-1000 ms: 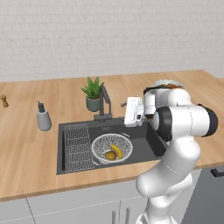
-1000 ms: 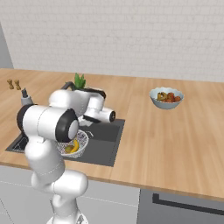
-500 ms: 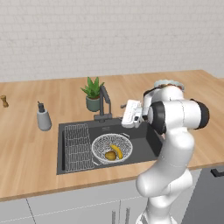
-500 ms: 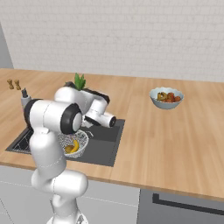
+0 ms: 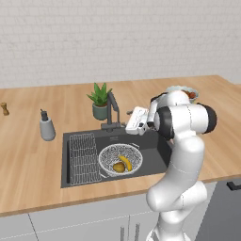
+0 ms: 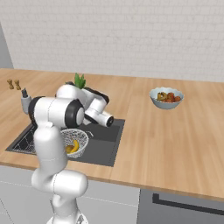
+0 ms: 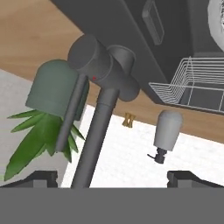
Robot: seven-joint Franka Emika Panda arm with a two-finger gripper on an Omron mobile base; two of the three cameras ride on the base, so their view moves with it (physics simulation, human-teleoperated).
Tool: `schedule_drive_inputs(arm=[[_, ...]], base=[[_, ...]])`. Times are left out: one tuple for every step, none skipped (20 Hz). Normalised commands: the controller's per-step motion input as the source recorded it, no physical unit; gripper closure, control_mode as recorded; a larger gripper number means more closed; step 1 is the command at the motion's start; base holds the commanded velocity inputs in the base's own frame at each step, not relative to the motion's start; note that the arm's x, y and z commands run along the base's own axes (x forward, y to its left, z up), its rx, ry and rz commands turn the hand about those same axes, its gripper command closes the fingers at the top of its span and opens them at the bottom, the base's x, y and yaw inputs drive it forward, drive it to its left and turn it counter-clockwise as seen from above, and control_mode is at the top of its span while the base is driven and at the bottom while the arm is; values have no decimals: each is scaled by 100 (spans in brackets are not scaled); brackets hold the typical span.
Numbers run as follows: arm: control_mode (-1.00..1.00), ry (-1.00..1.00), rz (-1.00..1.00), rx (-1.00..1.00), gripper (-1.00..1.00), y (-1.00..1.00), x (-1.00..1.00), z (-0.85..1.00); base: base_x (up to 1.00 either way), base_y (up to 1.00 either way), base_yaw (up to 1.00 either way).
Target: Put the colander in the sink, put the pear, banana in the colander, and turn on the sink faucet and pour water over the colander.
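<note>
Left base view – sink [image 5: 160, 155]: dark basin set in the worktop [image 5: 37, 164] near its front edge.
Left base view – colander [image 5: 120, 159]: inside the sink, beside the wire rack [image 5: 84, 157].
Left base view – banana [image 5: 125, 163] and pear [image 5: 118, 167]: both in the colander, touching.
Left base view – sink faucet [image 5: 112, 109]: at the sink's back edge, next to a potted plant [image 5: 100, 100].
Left base view – claw [image 5: 130, 123]: level with the faucet, just beside it; contact cannot be told.
Left base view – soap dispenser [image 5: 46, 126]: left of the sink.
Right base view – fruit bowl [image 6: 166, 97]: toward the worktop's back right, well apart from the sink.
Hand view – claw: 2 fingertips [image 7: 39, 178] spread wide, the faucet neck between them, nothing pinched.
</note>
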Motion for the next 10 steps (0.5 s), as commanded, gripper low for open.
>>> schedule_drive_inputs(arm=[[-100, 6, -7, 5, -100, 9, 36, -6], [-100, 7, -7, 4, -100, 7, 38, -7], [-100, 7, -7, 4, -100, 5, 36, -9], [-100, 6, -7, 3, -100, 7, 36, -10], [-100, 5, -7, 4, -100, 4, 34, -9], [-100, 5, -7, 4, -100, 2, 33, -9], [-100, 5, -7, 4, -100, 2, 34, -9], [-100, 5, -7, 3, -100, 3, 35, -12], [-100, 6, -7, 2, -100, 4, 39, -17], [-100, 5, -7, 2, -100, 4, 37, -17]], base=[[0, 0, 0], [0, 0, 0], [0, 0, 0], [0, 0, 0], [0, 0, 0], [0, 0, 0], [0, 0, 0], [0, 0, 0], [0, 0, 0], [0, 0, 0]])
